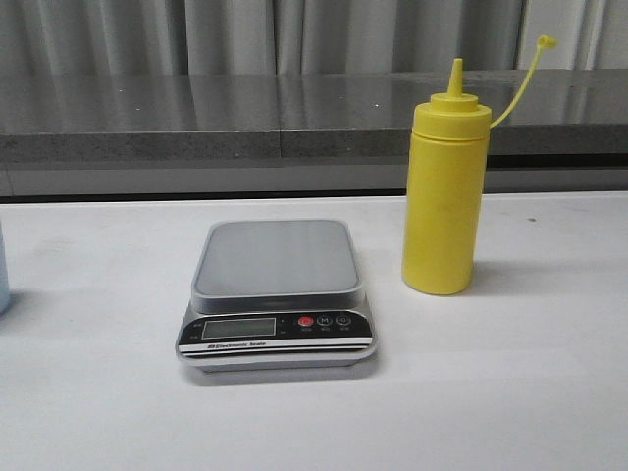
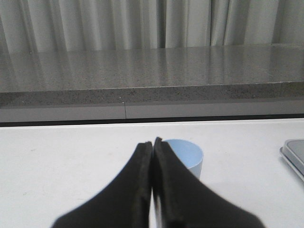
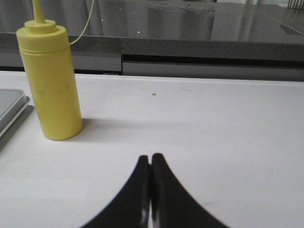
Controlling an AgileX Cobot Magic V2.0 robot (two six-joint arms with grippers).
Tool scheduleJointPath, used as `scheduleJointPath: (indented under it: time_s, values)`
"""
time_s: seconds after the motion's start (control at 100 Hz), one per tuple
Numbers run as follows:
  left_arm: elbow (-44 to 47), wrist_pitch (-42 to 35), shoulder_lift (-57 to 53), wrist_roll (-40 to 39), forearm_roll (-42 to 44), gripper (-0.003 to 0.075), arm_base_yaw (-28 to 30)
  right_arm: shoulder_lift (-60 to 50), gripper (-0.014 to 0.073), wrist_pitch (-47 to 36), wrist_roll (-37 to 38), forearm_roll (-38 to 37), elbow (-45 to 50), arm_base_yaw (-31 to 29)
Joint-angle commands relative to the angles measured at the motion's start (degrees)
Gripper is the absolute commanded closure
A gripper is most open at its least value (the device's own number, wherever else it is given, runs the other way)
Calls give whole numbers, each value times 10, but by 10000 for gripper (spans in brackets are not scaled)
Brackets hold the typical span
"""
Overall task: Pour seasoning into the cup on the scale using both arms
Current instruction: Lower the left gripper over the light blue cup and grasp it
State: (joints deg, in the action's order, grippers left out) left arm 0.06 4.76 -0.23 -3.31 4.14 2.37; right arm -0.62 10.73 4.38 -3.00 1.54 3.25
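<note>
The yellow seasoning bottle (image 1: 446,196) stands upright on the white table, right of the scale (image 1: 277,294), its cap strap (image 1: 520,83) hanging open; it also shows in the right wrist view (image 3: 51,80). The scale's platform is bare. The pale blue cup (image 2: 187,156) stands just beyond my left gripper (image 2: 152,143), a little to one side; in the front view only a sliver of it (image 1: 3,285) shows at the left edge. My left gripper is shut and empty. My right gripper (image 3: 150,158) is shut and empty. Neither gripper shows in the front view.
A grey stone ledge (image 1: 294,118) runs along the back of the table, with curtains behind it. The scale's corner shows in the left wrist view (image 2: 294,154) and its edge in the right wrist view (image 3: 9,111).
</note>
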Motion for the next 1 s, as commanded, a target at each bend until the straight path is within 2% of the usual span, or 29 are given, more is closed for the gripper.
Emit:
scheduleJointPath:
  time_s: [0.0,0.39,0.5,0.72,0.99]
  values:
    - [23,-48,-16,-5,-3,740,2,-11,661,-46,-1,-4,-12,-4]
    - [6,-48,-9,-5,-3,740,2,-11,661,-46,-1,-4,-12,-4]
    - [-36,5,21,-5,-5,740,2,-11,661,-46,-1,-4,-12,-4]
    - [-156,33,167,-6,-19,740,2,-11,661,-46,-1,-4,-12,-4]
    - [-354,171,387,-6,-19,740,2,-11,661,-46,-1,-4,-12,-4]
